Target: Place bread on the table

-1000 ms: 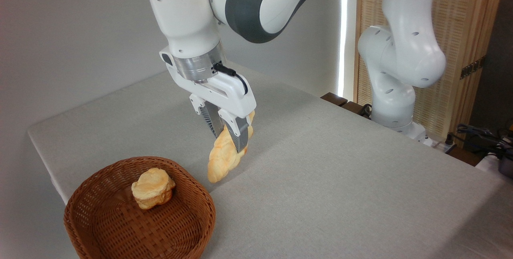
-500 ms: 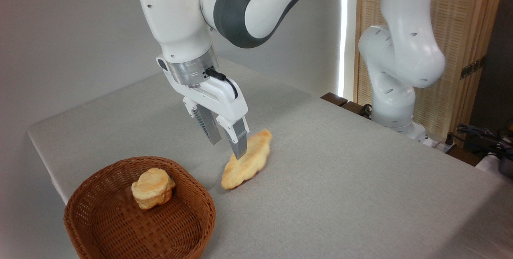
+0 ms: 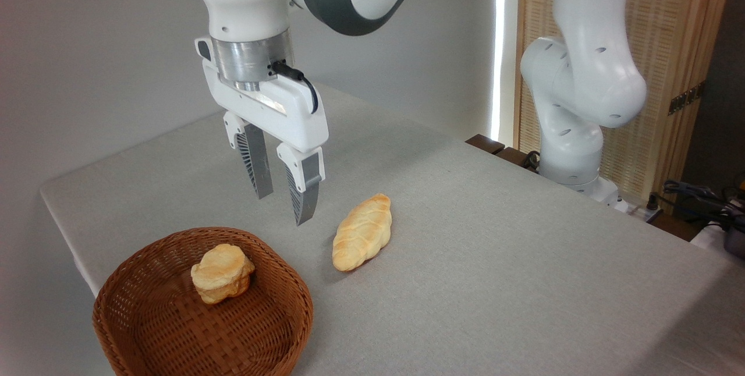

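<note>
The claw (image 3: 281, 208) hangs above the table (image 3: 495, 236) with its two ribbed fingers (image 3: 256, 160) parted and nothing between them: it is released, empty, and pointing almost straight down. The bread (image 3: 362, 231), a pointed golden loaf with scored ridges, lies flat on the grey-beige cloth just to the right of the claw and a little below its fingertips, clear of both fingers. Its long axis runs diagonally, with the near tip pointing down-left toward the camera. Below and to the left of the claw sits the brown wicker basket (image 3: 145, 329), with a small round bun (image 3: 222, 273) resting inside it. The loaf lies near the basket's rim but apart from it.

Judged from how things lie, the task looks essentially met: the loaf is on the table and out of the grip.

What could go wrong from here is mostly a matter of the claw's path. Any sideways sweep to the right at low height could clip the loaf with the nearer finger and push or roll it across the cloth. A drift down and left could catch the basket rim and shove the basket toward the table's near edge, which is close by. How high the fingertips sit above the cloth is hard to judge from this single angle, so a straight upward retreat seems safest.
</note>
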`<action>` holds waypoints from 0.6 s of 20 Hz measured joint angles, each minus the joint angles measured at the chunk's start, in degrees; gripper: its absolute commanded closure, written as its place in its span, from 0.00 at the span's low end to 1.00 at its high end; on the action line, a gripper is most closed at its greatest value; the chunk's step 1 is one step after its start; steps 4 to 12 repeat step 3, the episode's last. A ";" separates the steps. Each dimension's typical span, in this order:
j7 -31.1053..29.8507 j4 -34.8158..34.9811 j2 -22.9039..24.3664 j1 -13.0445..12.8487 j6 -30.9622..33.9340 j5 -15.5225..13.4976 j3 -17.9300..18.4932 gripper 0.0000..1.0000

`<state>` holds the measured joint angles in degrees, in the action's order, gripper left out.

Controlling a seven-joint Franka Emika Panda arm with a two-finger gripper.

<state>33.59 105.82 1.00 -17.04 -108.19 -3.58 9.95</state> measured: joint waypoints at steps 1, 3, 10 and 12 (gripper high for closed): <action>0.00 -0.08 0.00 0.00 0.00 0.00 0.06 0.00; 0.00 -0.09 -0.01 0.00 0.00 0.00 0.09 0.00; 0.00 -0.09 -0.01 0.00 0.00 0.00 0.09 0.00; 0.00 -0.09 -0.01 0.00 0.00 0.00 0.09 0.00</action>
